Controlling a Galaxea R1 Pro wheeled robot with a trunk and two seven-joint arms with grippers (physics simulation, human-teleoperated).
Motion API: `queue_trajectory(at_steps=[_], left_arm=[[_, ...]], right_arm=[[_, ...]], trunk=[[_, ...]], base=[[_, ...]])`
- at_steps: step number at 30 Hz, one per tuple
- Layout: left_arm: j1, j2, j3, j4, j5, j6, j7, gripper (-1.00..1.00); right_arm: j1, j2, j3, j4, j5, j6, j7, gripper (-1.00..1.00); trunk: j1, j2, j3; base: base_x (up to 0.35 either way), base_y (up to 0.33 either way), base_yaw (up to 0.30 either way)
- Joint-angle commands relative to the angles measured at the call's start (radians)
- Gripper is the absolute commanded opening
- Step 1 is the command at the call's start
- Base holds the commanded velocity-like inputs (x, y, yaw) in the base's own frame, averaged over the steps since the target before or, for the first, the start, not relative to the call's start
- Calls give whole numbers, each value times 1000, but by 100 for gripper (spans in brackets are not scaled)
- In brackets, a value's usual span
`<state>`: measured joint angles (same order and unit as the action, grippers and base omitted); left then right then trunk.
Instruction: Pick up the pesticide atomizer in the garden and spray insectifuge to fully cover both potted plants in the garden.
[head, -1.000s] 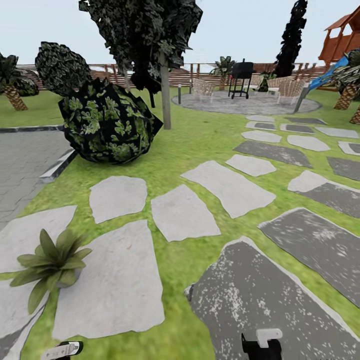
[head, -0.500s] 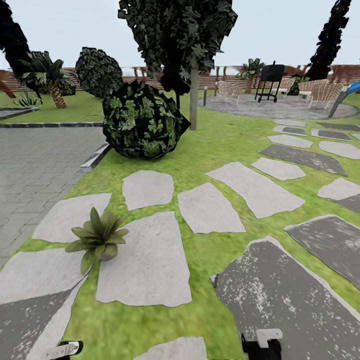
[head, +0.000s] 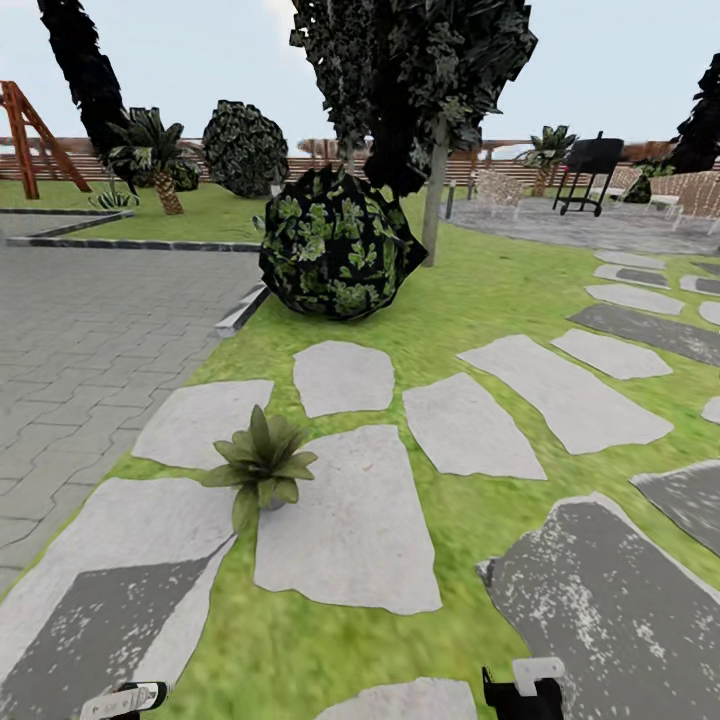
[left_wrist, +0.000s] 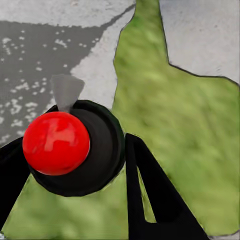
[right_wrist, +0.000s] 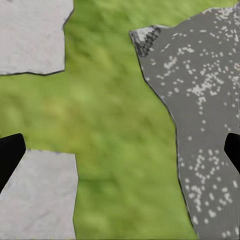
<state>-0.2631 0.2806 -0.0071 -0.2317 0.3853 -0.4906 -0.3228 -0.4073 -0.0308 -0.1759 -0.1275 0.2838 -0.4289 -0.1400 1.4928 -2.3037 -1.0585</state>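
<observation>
A potted plant (head: 262, 465), a low rosette of pointed green leaves, stands between pale stepping stones (head: 345, 525) on the lawn, ahead and left of centre in the head view. The pesticide atomizer (left_wrist: 55, 142), with a red round cap on a black body and a grey nozzle, sits between the black fingers (left_wrist: 150, 195) of my left gripper (left_wrist: 72, 150), which is shut on it. That gripper's (head: 125, 700) tip shows at the head view's lower edge, well short of the plant. My right gripper (right_wrist: 120, 150) stands open over grass and stone, and it (head: 525, 690) shows low at the right.
A round dark bush (head: 335, 250) and a tree trunk (head: 435, 200) stand beyond the plant. A grey brick pavement (head: 90, 320) with a kerb (head: 240, 310) lies at the left. Far right are a paved patio (head: 590, 225) with a black grill (head: 590, 170), chairs and a wooden fence.
The whole head view has swung left, so the plant, bush and stones now sit further right and the plant nearer the middle. Both grippers keep their places in the picture.
</observation>
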Motion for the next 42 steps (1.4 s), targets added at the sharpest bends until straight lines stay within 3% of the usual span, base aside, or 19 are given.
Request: queue_trajectory(at_steps=[1, 19, 35, 37, 38, 42], left_arm=[[-1, 0, -1, 2, 11, 0, -8, -100], [0, 2, 1, 1, 12, 0, -7, -100], [1, 2, 0, 0, 10, 0, -7, -100], [0, 4, -13, 0, -31, 5, -11, -100], [-9, 6, -13, -2, -204, 15, -17, -100], [-18, -2, -23, -13, -500, 29, -46, -100]], right_arm=[[-1, 0, -6, 1, 11, -3, -2, 100], [-1, -2, -4, 2, 13, -4, 0, 100], [-1, 0, -5, 2, 7, -2, -2, 100], [-1, 0, -5, 1, 7, -2, -2, 100], [-1, -1, -5, -6, 11, 0, 2, 100], [-1, -12, -3, -33, 17, 0, 38, 100]], trunk=[[0, 0, -1], [0, 0, 0], [0, 0, 8], [0, 0, 8], [0, 0, 8], [0, 0, 8]], base=[[43, 309, 13], [159, 313, -2], [75, 310, -117], [0, 24, -5], [0, 3, -1], [0, 1, 0]])
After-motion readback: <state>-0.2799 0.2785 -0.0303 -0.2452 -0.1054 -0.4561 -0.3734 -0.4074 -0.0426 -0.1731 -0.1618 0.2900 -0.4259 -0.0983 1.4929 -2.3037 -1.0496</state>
